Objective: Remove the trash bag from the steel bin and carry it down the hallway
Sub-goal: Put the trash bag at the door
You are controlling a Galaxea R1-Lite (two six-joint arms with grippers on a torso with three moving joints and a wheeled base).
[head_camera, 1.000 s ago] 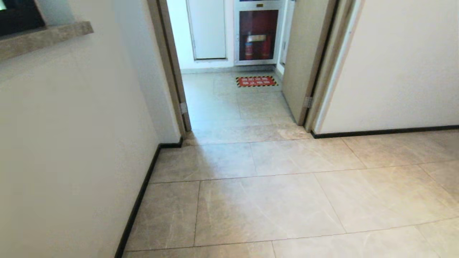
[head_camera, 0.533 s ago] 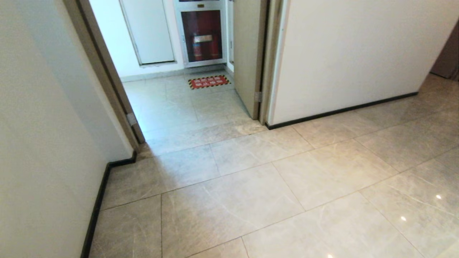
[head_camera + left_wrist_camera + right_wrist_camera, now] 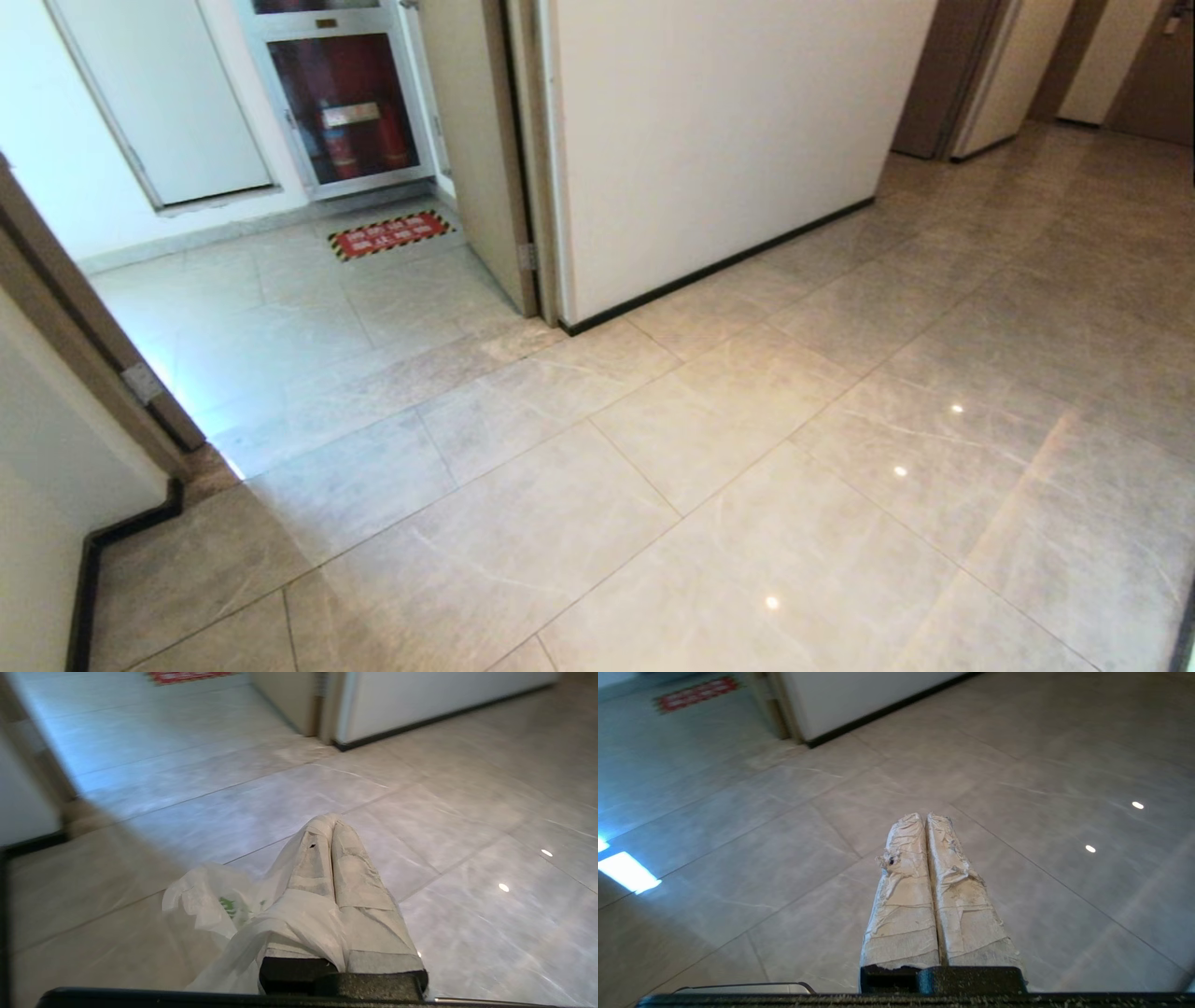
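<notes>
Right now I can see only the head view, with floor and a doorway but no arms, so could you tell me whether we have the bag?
Observer: Yes. The left wrist view shows the left pincer shut on the trash bag.
Operator: Thank you. Is the bag dragging on the tiles?
Observer: I cannot tell; it drapes beside the pincer, its green print showing, above the hallway floor.
Operator: And the right pincer?
Observer: The right pincer is shut and empty, its taped fingers pressed together.
</notes>
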